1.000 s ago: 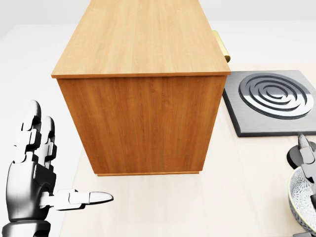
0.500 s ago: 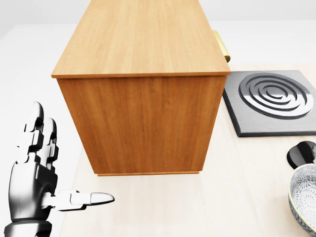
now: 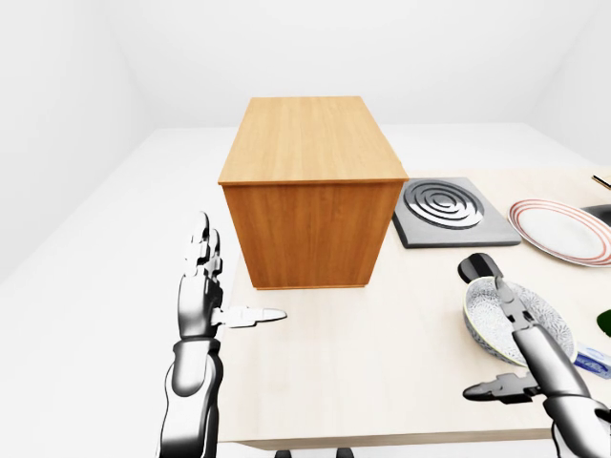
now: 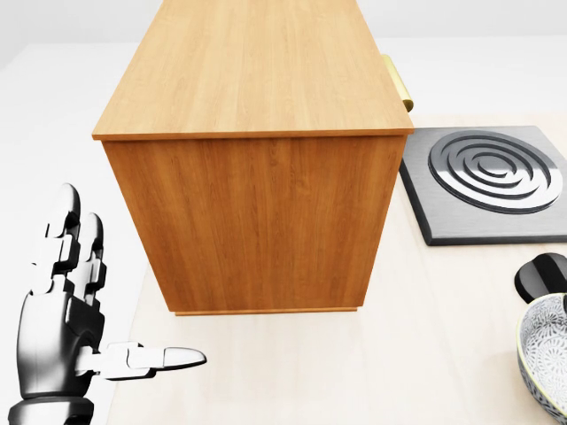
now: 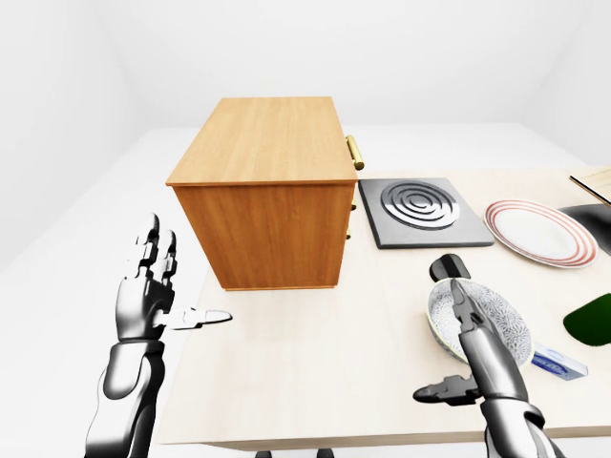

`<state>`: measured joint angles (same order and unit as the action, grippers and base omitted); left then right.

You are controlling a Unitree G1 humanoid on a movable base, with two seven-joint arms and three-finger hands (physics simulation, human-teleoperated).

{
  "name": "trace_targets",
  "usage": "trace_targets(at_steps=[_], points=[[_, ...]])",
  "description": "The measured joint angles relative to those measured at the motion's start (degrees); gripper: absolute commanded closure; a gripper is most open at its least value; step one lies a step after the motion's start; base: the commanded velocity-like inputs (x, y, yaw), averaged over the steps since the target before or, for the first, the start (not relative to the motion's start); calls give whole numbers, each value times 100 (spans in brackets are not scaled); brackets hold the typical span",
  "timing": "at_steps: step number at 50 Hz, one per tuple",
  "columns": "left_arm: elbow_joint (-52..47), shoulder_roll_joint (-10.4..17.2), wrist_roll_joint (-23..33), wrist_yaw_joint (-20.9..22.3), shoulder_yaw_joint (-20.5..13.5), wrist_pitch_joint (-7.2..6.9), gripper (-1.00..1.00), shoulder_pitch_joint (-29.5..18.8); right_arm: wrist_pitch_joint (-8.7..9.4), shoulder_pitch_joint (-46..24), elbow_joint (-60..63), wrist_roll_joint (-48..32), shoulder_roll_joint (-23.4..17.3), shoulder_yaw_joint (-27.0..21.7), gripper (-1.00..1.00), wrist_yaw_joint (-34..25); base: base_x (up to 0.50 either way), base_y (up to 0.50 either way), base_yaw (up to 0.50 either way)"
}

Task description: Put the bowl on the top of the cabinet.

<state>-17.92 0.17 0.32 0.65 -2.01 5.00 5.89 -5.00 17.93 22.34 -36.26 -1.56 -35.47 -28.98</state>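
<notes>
Sitting near the worktop's right edge, well apart from the cabinet (image 3: 310, 191) by the left edge, the bowl (image 3: 516, 320) is unlifted, the right hand (image 3: 523, 358) spread wide above it, seemingly to grasp, the left hand (image 3: 205, 301) spread idle.

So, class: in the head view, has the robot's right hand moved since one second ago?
Yes. Its fingers stood over the bowl, below the hotplate; now they have withdrawn almost past that view's right edge.
</notes>
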Motion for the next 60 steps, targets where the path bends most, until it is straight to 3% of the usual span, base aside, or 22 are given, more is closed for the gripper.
trace_targets(at_steps=[60], points=[[97, 5, 14, 2, 0, 0, -100, -33, 0, -74, -1517, -737, -598, 402, -100, 872, 0, 0, 0]])
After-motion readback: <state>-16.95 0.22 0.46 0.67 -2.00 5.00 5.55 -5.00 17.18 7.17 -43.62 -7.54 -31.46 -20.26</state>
